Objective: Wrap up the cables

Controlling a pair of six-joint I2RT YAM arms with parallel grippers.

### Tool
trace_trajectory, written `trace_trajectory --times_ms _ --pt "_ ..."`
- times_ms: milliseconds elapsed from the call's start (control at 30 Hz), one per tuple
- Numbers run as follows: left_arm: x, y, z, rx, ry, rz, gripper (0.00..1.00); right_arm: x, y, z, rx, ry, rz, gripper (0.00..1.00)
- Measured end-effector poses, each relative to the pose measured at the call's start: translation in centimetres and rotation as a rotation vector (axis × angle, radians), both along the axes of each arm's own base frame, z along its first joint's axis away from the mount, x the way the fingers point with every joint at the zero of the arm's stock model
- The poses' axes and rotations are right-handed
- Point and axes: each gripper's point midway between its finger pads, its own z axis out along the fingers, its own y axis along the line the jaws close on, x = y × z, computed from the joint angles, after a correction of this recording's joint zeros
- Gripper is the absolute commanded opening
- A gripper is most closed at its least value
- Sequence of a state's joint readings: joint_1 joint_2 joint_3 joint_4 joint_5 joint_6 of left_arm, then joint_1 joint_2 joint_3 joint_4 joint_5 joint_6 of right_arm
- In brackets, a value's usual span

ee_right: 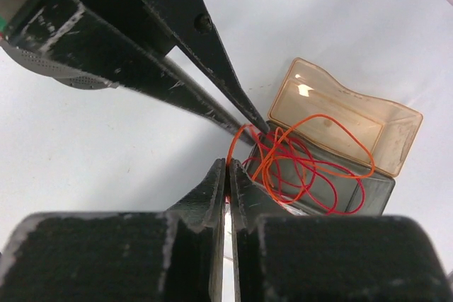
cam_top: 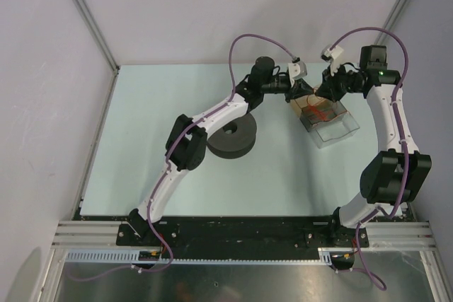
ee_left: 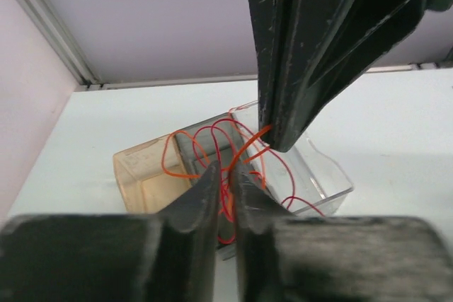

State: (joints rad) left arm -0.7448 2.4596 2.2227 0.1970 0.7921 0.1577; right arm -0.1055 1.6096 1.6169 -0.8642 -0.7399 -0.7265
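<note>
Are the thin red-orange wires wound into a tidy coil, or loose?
Loose: the cables spread in irregular, crossing loops mostly over the dark grey box, not a tight coil.

The left gripper and right gripper crowd tip to tip over the amber box and clear box, hemmed by walls and looping cables, while open table lies nearer, save a black roll at left.
</note>
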Motion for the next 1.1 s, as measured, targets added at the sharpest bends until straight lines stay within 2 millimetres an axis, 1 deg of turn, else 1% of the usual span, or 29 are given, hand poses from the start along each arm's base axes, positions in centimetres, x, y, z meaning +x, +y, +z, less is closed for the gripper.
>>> trace_trajectory --times_ms 33,67,100,133,167,200,267,367,467,567,667,767,867,933,1100 --pt "0.2 -0.1 0.0 -0.001 0.001 0.007 0.03 0.0 0.0 0.0 0.001 -0.001 0.002 0.28" --pt "0.4 -0.1 0.1 -0.003 -0.002 0.015 0.02 0.0 0.0 0.0 0.002 -0.001 0.002 0.47" --pt "0.6 -0.2 0.2 -0.006 -0.005 0.028 0.01 0.0 0.0 0.0 0.002 -0.003 0.001 0.62" --pt "0.9 -0.3 0.3 -0.009 -0.006 0.038 0.00 -0.1 -0.1 0.0 0.003 -0.004 -0.002 0.73" --pt "1.1 -0.3 0.6 -0.015 -0.007 0.050 0.00 -0.2 -0.1 -0.3 0.000 -0.010 -0.003 0.79" --pt "1.2 -0.3 0.9 -0.020 -0.003 0.056 0.00 -0.4 -0.2 -0.5 0.007 -0.001 -0.016 0.83" --pt "1.5 -0.3 1.7 -0.034 0.001 0.071 0.00 -0.5 -0.6 -1.2 0.004 -0.019 -0.040 0.87" --pt "1.6 -0.4 3.0 -0.059 0.016 0.083 0.00 -0.5 -1.4 -2.9 0.008 -0.032 -0.093 0.90" --pt "1.4 -0.4 3.6 -0.075 0.047 0.082 0.00 0.2 -1.9 -4.8 0.023 -0.046 -0.147 0.91" --pt "1.3 -0.4 3.6 -0.080 0.084 0.081 0.00 1.4 -2.3 -6.3 0.042 -0.087 -0.201 0.87" --pt "1.1 -0.5 3.8 -0.086 0.110 0.079 0.00 2.8 -2.5 -6.8 0.049 -0.143 -0.230 0.77" --pt "1.0 -0.5 3.9 -0.095 0.141 0.078 0.00 4.7 -2.5 -6.7 0.049 -0.203 -0.237 0.62" --pt "1.0 -0.4 4.2 -0.107 0.172 0.078 0.00 6.1 -2.6 -7.4 0.049 -0.228 -0.248 0.48" --pt "1.1 -0.3 4.4 -0.114 0.187 0.077 0.00 6.6 -2.8 -8.2 0.044 -0.231 -0.257 0.44" --pt "1.4 0.2 5.0 -0.133 0.240 0.084 0.00 7.4 -3.5 -10.7 0.025 -0.206 -0.274 0.37"
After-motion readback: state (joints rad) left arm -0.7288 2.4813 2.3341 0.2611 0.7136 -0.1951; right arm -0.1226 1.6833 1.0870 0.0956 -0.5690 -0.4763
